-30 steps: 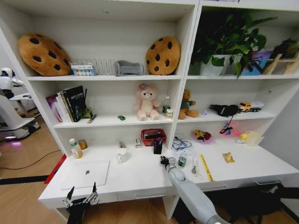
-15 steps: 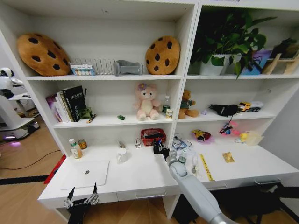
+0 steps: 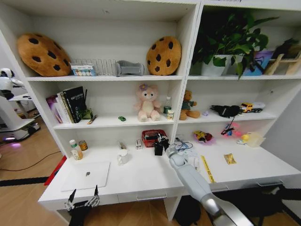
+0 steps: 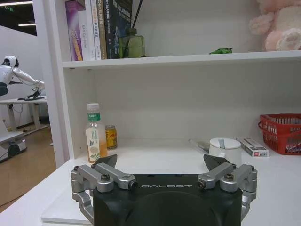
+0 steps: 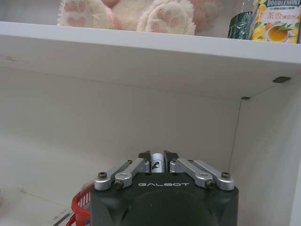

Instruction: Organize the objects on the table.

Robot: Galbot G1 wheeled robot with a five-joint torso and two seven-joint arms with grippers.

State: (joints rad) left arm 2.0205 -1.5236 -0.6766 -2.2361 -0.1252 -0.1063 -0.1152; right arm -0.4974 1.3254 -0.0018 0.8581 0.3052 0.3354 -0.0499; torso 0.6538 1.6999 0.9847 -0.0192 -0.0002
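Right gripper [image 3: 164, 141] clenched on small pen-like item [image 5: 156, 165], above red mesh basket [image 3: 151, 136]; left gripper [image 3: 83, 197] released, near table edge.

White table [image 3: 141, 176]; red basket [image 3: 151, 138]; yellow ruler [image 3: 207, 169].

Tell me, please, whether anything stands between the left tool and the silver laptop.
Nothing visible does. The left tool hangs open at the desk's front edge; the silver laptop lies flat just beyond it. The white mug stands farther back, off that line.

Item in right claw [image 5: 157, 162] mostly hidden
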